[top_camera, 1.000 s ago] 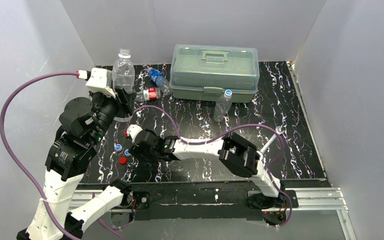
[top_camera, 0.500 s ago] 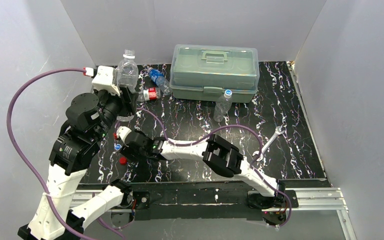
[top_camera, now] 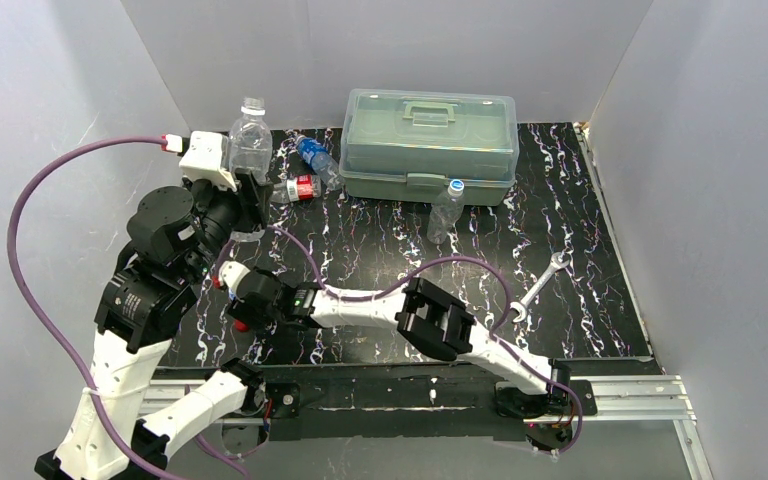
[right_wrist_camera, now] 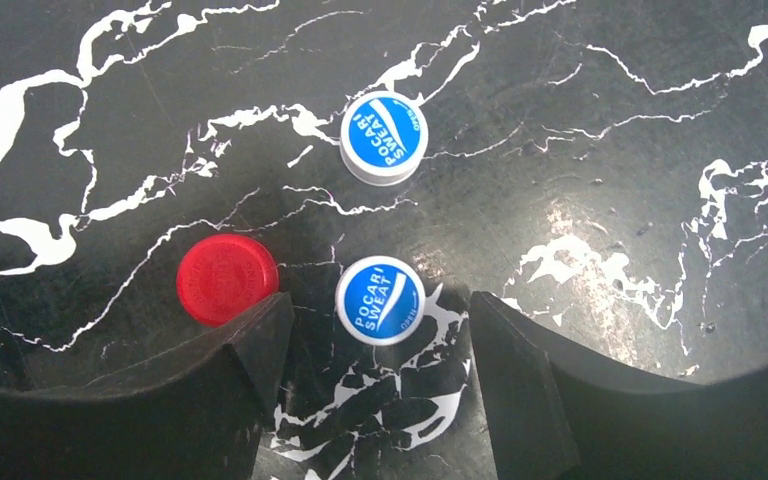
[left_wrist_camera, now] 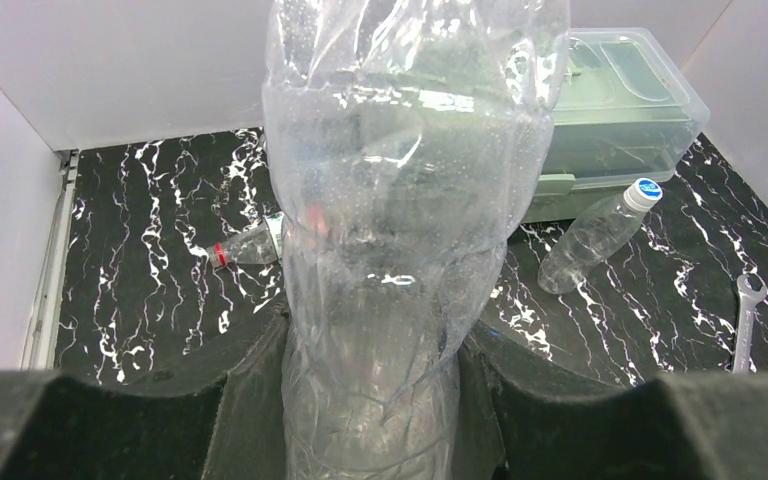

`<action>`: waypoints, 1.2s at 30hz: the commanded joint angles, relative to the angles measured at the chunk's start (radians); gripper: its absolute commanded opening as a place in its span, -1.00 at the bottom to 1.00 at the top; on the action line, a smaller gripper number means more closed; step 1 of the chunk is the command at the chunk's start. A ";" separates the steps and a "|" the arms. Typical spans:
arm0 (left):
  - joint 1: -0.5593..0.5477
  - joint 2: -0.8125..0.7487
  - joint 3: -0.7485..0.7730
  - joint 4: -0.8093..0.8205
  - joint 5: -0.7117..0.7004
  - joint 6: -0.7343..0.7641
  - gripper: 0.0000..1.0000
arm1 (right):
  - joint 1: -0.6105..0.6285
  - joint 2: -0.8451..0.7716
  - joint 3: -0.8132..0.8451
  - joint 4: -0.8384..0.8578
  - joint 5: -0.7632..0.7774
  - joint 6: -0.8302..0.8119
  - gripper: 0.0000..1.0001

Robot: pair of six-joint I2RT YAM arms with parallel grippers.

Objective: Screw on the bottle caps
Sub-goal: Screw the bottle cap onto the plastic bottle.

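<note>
Clamping crinkled clear bottle (left_wrist_camera: 400,200), left claw (left_wrist_camera: 370,390), round caps (right_wrist_camera: 380,300), veined black table (right_wrist_camera: 610,120)

Red cap (right_wrist_camera: 226,279), blue-and-white cap (right_wrist_camera: 380,300) beside it, second blue-and-white cap (right_wrist_camera: 383,137) near, all flat on the table (right_wrist_camera: 610,150), plain clear bottle (top_camera: 248,140) upright, red-label bottle (top_camera: 298,188) and blue-label bottle (top_camera: 316,160) lying down, capped bottle (top_camera: 445,212) standing upright.

A clear, crumpled plastic bottle (left_wrist_camera: 400,200) stands pinched in the black left gripper (left_wrist_camera: 372,385). Behind it are a translucent lidded box (left_wrist_camera: 615,120), a blue-capped clear bottle (left_wrist_camera: 595,238) and a silver wrench (left_wrist_camera: 747,318).
</note>
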State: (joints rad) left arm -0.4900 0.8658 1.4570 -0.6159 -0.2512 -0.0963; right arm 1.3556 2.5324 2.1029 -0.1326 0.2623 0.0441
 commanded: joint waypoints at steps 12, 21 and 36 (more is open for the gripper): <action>0.001 -0.008 0.019 -0.015 -0.022 0.008 -0.44 | 0.011 0.055 0.039 -0.042 0.050 -0.026 0.02; 0.001 -0.001 -0.011 0.012 0.000 0.009 -0.44 | -0.008 -0.002 -0.012 -0.039 0.056 -0.002 -0.43; 0.010 0.076 -0.107 0.171 0.166 0.105 -0.42 | -0.236 -0.536 -0.518 -0.041 -0.069 0.200 -0.61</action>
State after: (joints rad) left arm -0.4900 0.9100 1.3655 -0.5255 -0.1661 -0.0456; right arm 1.1847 2.1860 1.6642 -0.1577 0.2253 0.1612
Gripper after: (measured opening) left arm 0.436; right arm 0.415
